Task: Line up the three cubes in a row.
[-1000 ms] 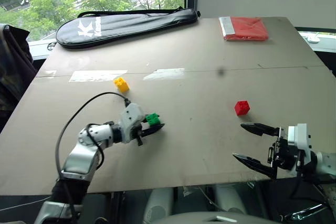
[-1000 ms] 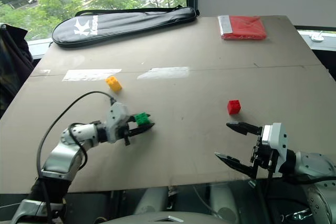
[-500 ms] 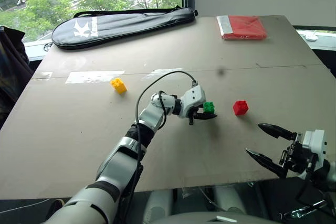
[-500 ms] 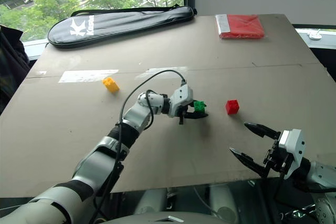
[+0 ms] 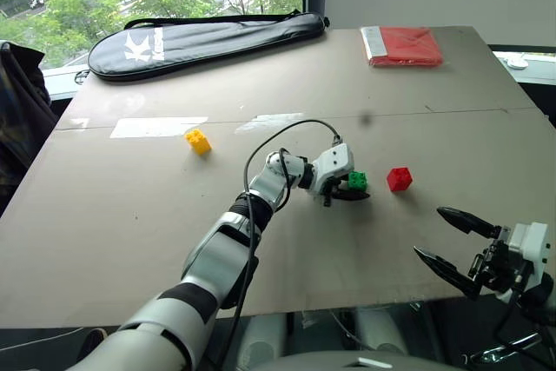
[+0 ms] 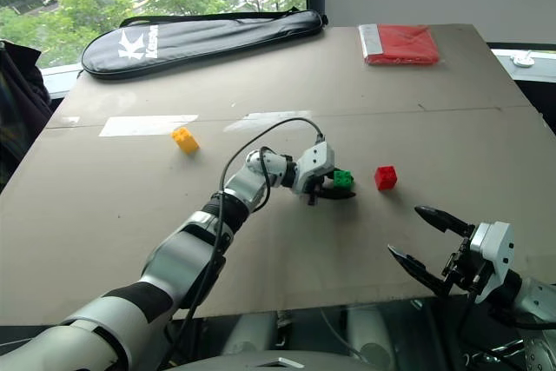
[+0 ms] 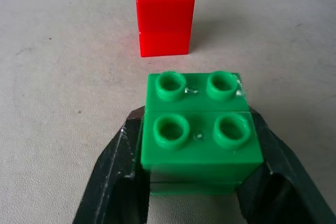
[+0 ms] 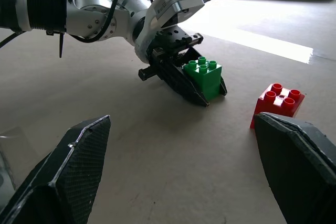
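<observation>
The green cube (image 5: pixel 357 181) rests on the table between the two black fingers of my left gripper (image 5: pixel 355 189), which is shut on it. The left wrist view has the green cube (image 7: pixel 202 140) close up, with the fingers (image 7: pixel 113 177) pressed to both its sides. The red cube (image 5: pixel 400 179) stands just to its right, a small gap between them. Far off to the left, near a strip of glare, sits the yellow cube (image 5: pixel 199 140). My right gripper (image 5: pixel 428 232) hangs wide open and empty over the table's near right corner.
A black racket bag (image 5: pixel 200 35) lies along the far left of the table (image 5: pixel 104 241). A flat red packet (image 5: pixel 402 45) lies at the far right corner. The left arm's cable (image 5: pixel 291 128) arcs above the table near the green cube.
My left arm swung right across the table with the green cube, from the near left to beside the red cube. The right gripper stayed open and drifted slightly right.
</observation>
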### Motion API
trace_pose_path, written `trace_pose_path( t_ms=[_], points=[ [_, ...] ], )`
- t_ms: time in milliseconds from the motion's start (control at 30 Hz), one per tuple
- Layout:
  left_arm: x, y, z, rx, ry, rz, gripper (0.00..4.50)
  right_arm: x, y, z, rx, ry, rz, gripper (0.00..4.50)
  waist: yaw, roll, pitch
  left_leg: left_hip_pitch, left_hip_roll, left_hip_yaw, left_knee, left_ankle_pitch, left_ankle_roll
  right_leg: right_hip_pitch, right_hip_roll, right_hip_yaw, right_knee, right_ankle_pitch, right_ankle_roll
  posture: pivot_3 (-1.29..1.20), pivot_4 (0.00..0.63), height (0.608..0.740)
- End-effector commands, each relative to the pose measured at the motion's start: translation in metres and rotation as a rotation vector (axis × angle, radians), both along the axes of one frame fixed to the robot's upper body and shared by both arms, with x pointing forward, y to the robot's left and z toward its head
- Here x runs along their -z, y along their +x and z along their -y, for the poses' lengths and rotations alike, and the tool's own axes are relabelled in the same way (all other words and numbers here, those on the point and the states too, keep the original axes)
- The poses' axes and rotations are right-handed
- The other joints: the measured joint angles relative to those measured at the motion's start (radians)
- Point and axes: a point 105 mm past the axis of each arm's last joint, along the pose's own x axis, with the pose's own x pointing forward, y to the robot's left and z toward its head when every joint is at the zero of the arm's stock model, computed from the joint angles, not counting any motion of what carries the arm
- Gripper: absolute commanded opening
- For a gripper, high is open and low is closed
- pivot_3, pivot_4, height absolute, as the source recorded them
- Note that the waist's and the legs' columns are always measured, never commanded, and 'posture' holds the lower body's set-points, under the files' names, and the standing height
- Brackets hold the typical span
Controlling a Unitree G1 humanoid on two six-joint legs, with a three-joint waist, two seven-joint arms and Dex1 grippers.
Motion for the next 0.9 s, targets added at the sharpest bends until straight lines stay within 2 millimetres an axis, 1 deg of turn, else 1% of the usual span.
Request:
trace_pose_path(
  t_ms=[33,100,167,233,333,400,467,533,567,600,667,733,800,833,900],
  points=[
    [0.005,0.003,-0.004,-0.031,0.014,-0.011,3.59,-0.008,0.001,0.004,0.000,-0.015,0.042,4.50,0.000,0.000,0.000,0.000,0.000,0.000,0.000,0.000,0.000,0.000,0.000,0.000,0.000,0.000,0.000,0.00,0.150,0.701],
    [0.001,0.004,-0.007,-0.041,-0.008,-0.004,4.45,-0.008,0.001,0.003,-0.010,-0.018,0.042,4.50,0.000,0.000,0.000,0.000,0.000,0.000,0.000,0.000,0.000,0.000,0.000,0.000,0.000,0.000,0.000,0.00,0.150,0.701],
    [-0.004,0.005,-0.012,-0.047,-0.033,-0.014,4.45,-0.008,0.001,0.002,-0.021,-0.020,0.043,4.50,-0.003,0.000,0.000,0.001,0.000,0.000,0.000,0.000,0.000,0.000,0.000,0.000,0.000,0.000,0.000,0.00,0.150,0.701],
    [-0.007,0.006,-0.024,-0.065,-0.039,0.014,4.45,-0.011,0.001,0.000,-0.037,-0.016,0.048,4.50,-0.012,0.000,0.000,0.001,0.000,0.000,0.000,0.000,0.000,0.000,0.000,0.000,0.001,0.000,0.000,0.00,0.150,0.701],
    [-0.014,0.007,-0.049,-0.127,-0.053,0.051,4.45,-0.017,0.002,-0.006,-0.071,-0.005,0.058,4.50,-0.027,0.000,0.000,0.001,0.001,-0.001,0.000,0.000,0.000,0.000,0.001,0.000,0.001,0.001,0.001,0.00,0.150,0.701],
    [-0.021,0.003,-0.067,-0.171,-0.079,0.058,4.45,-0.022,0.003,-0.011,-0.096,0.006,0.065,4.50,-0.029,0.001,0.000,0.001,0.002,-0.001,-0.001,0.000,0.000,0.000,0.001,0.000,0.002,0.002,0.002,0.00,0.150,0.701],
    [-0.032,-0.016,-0.097,-0.213,-0.149,0.023,4.45,-0.029,0.007,-0.019,-0.131,0.019,0.084,4.50,-0.029,0.002,0.001,0.001,0.002,-0.001,-0.001,0.000,0.000,0.000,0.002,0.000,0.002,0.002,0.002,0.00,0.150,0.701],
    [-0.037,-0.037,-0.123,-0.271,-0.178,-0.003,4.45,-0.035,0.011,-0.025,-0.158,0.029,0.098,4.50,-0.045,0.002,0.001,0.002,0.006,-0.003,-0.001,0.000,0.000,-0.001,0.001,0.002,0.003,0.001,0.000,0.00,0.150,0.701],
    [-0.038,-0.045,-0.132,-0.307,-0.180,-0.008,4.45,-0.037,0.012,-0.027,-0.169,0.032,0.102,4.50,-0.043,0.002,0.001,0.002,0.007,-0.003,-0.002,0.000,0.000,-0.002,0.001,0.003,0.003,0.000,0.000,0.00,0.150,0.701],
    [-0.038,-0.051,-0.138,-0.331,-0.179,-0.014,4.45,-0.038,0.013,-0.029,-0.176,0.034,0.104,4.50,-0.041,0.003,0.001,0.002,0.007,-0.003,-0.002,0.000,0.000,-0.002,0.001,0.002,0.003,0.001,0.001,0.00,0.150,0.701],
    [-0.038,-0.064,-0.157,-0.449,-0.203,-0.033,4.45,-0.042,0.017,-0.036,-0.207,0.045,0.119,4.50,-0.022,0.003,0.001,0.002,0.006,-0.004,-0.002,0.000,0.000,-0.002,-0.001,0.002,0.003,0.000,0.000,0.00,0.150,0.701],
    [-0.038,-0.068,-0.176,-0.595,-0.229,-0.003,4.45,-0.047,0.021,-0.043,-0.235,0.059,0.133,4.50,-0.014,0.003,0.002,0.002,0.005,-0.004,-0.001,0.000,0.000,-0.001,-0.002,0.001,0.002,0.000,0.000,0.00,0.150,0.701],
    [-0.039,-0.062,-0.203,-0.825,-0.280,0.050,4.45,-0.052,0.025,-0.050,-0.265,0.072,0.148,4.50,-0.012,0.003,0.002,0.002,0.004,-0.004,-0.001,0.000,0.000,0.000,-0.002,0.002,0.002,0.000,0.000,0.00,0.150,0.701],
    [-0.037,-0.057,-0.222,-0.958,-0.285,0.093,4.45,-0.054,0.027,-0.053,-0.280,0.079,0.153,4.50,-0.009,0.003,0.001,0.002,0.004,-0.003,0.000,0.000,0.000,0.000,-0.003,0.002,0.001,0.000,0.000,0.00,0.150,0.701],
    [-0.033,-0.052,-0.247,-1.131,-0.280,0.156,4.45,-0.056,0.031,-0.057,-0.303,0.087,0.156,4.50,-0.006,0.002,0.001,0.002,0.004,-0.004,0.000,0.000,0.000,0.000,-0.002,0.001,0.001,0.000,0.000,0.00,0.150,0.701]
  ],
)
